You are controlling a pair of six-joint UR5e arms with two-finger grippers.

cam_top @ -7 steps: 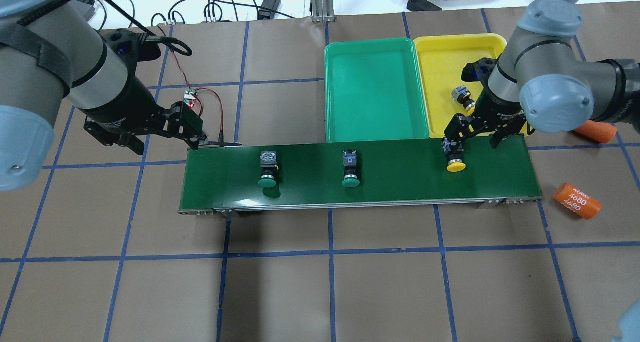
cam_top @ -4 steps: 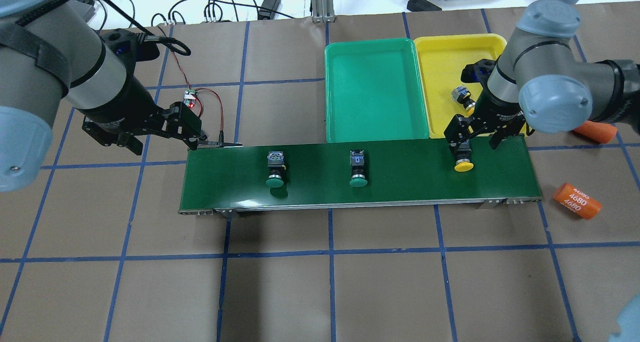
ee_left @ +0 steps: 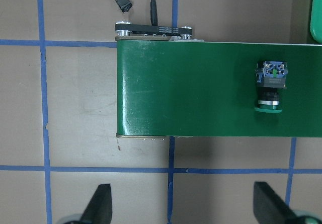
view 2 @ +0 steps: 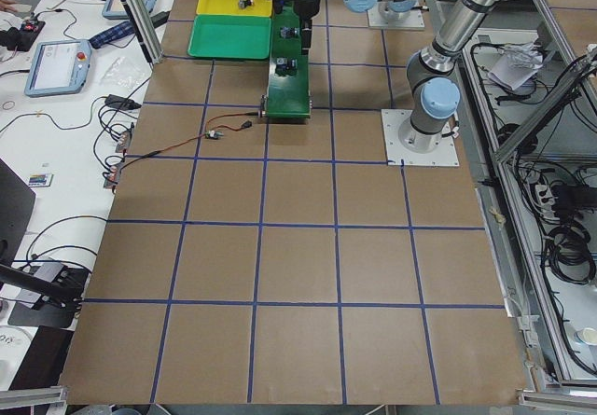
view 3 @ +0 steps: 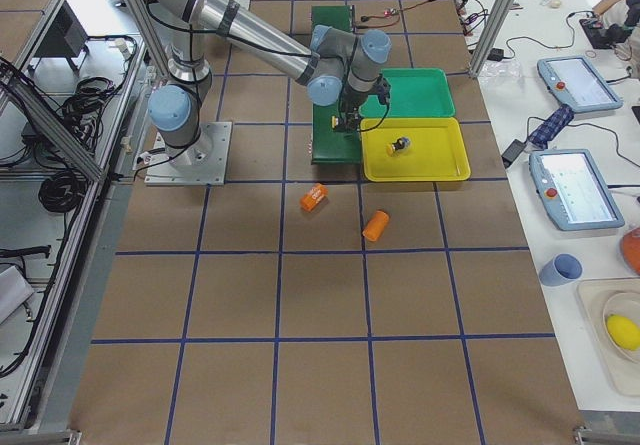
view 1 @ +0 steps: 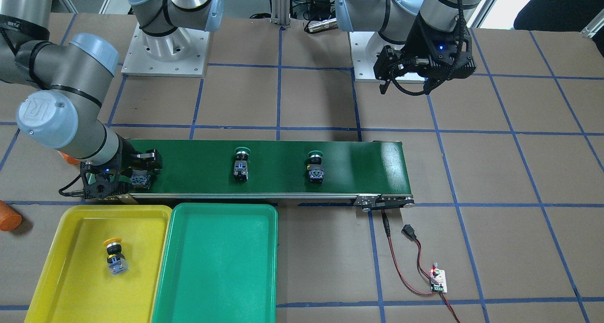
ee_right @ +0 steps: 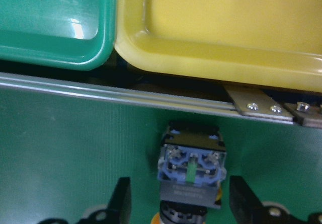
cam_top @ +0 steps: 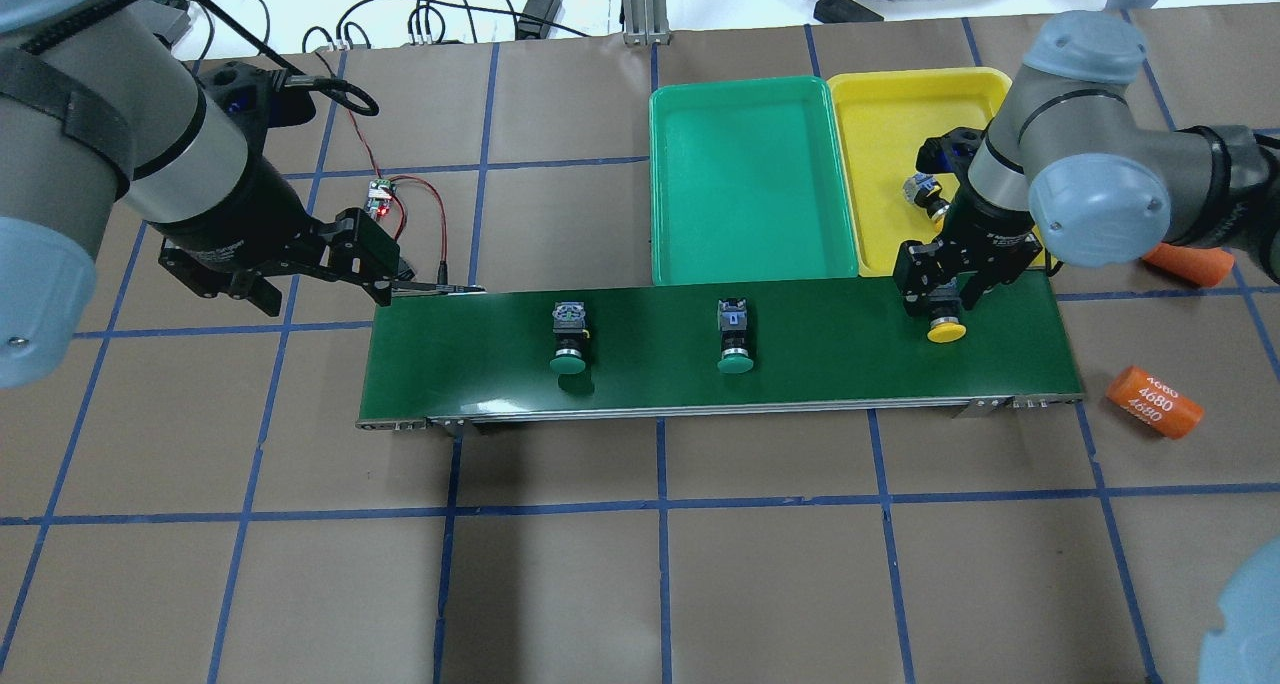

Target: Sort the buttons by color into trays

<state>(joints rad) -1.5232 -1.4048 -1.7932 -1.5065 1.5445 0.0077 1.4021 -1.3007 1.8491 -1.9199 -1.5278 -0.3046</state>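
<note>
**Yellow-capped button straddled at the belt's end**

The right tool (cam_top: 945, 299) sits released over the right end of the conveyor belt (cam_top: 820, 364). Its fingers stand either side of a yellow-capped button (cam_top: 946, 331) lying there, with a black body and a blue-grey contact block toward the belt's far edge. Two green-capped buttons (cam_top: 568, 339) (cam_top: 735, 339) lie mid-belt. Just beyond the far edge lie the green tray (cam_top: 750, 174) and the yellow tray (cam_top: 880, 144), which holds a second yellow button (cam_top: 925, 196). The left tool (ee_left: 181, 204) hangs released off the belt's left end.
</note>
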